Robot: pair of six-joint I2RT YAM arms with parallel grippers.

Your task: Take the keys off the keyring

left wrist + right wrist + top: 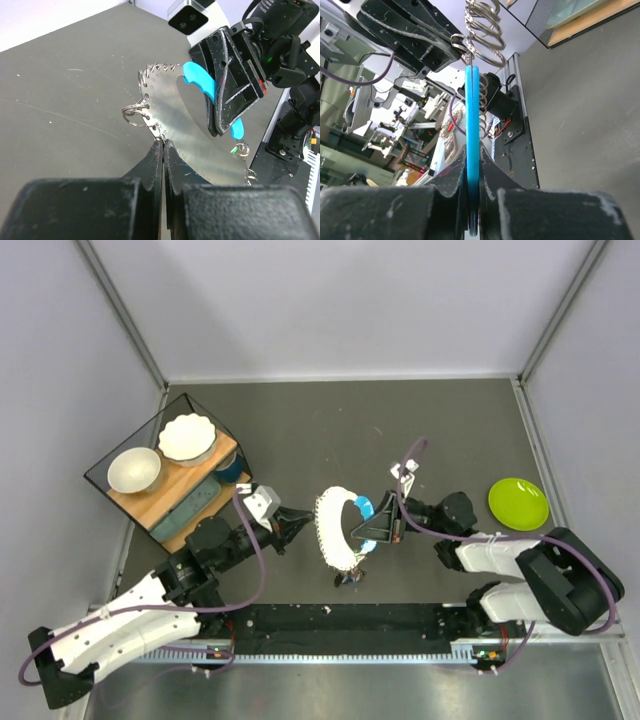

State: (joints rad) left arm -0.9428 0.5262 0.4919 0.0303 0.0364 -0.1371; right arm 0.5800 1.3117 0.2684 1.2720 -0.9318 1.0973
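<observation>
A curved silver plate [331, 528] with a blue handle [362, 506] is held off the table between my arms. Several wire rings hang from holes along its edge. A small bunch of keys [350, 577] with green and red tags dangles from its lower end; it also shows in the left wrist view [239, 149]. My left gripper [300, 524] is shut, its tips [163, 143] pinching a small keyring [161, 135] at the plate's edge. A loose split ring [135, 113] hangs just left. My right gripper [378, 528] is shut on the blue handle [472, 125].
A lime-green round plate [518, 503] lies at the right. A black-framed box [165, 465] with a wooden shelf and two white bowls stands at the back left. A black rail [350, 622] runs along the near edge. Grey walls enclose the table.
</observation>
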